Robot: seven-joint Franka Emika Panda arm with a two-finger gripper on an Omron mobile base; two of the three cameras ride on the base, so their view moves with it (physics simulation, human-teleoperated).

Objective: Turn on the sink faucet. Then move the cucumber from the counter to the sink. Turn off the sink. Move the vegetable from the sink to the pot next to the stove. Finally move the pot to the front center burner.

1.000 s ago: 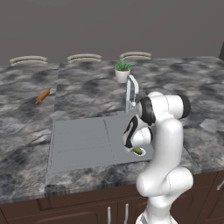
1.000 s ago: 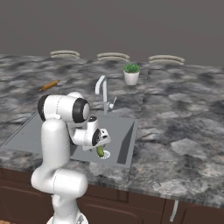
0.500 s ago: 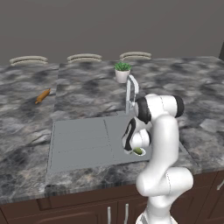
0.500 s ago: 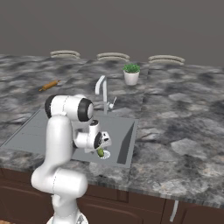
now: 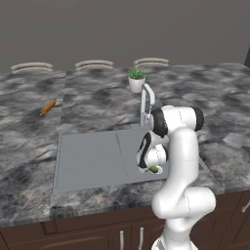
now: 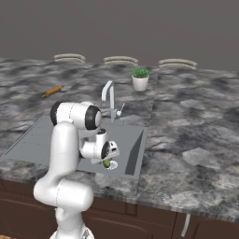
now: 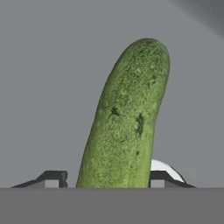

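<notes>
In the sink (image 5: 93, 156), the cucumber (image 7: 127, 118) apparently lies between the claw (image 7: 105, 178) tips.

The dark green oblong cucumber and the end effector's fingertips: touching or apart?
Cannot tell: in the hand view the cucumber stands between the fingertips, its edges hiding any contact.

- You see a dark green cucumber (image 7: 127, 118) with a mottled, speckled skin, lying on the plain matte grey floor of the sink (image 5: 93, 156).
- Around the sink, your counter (image 5: 29, 122) is dark grey marbled stone with pale veins, over dark brown cabinets (image 5: 97, 234).
- Behind the sink, the faucet (image 5: 146, 100) is shiny silver.
- Beyond the faucet you have a white pot with a green plant (image 5: 137, 80).
- Left of the sink, an orange rolling pin (image 5: 47, 107) shows against the stone.
- Your arm (image 5: 183, 161) is white with dark joints; the finger tips (image 7: 52, 178) are dark grey.
</notes>
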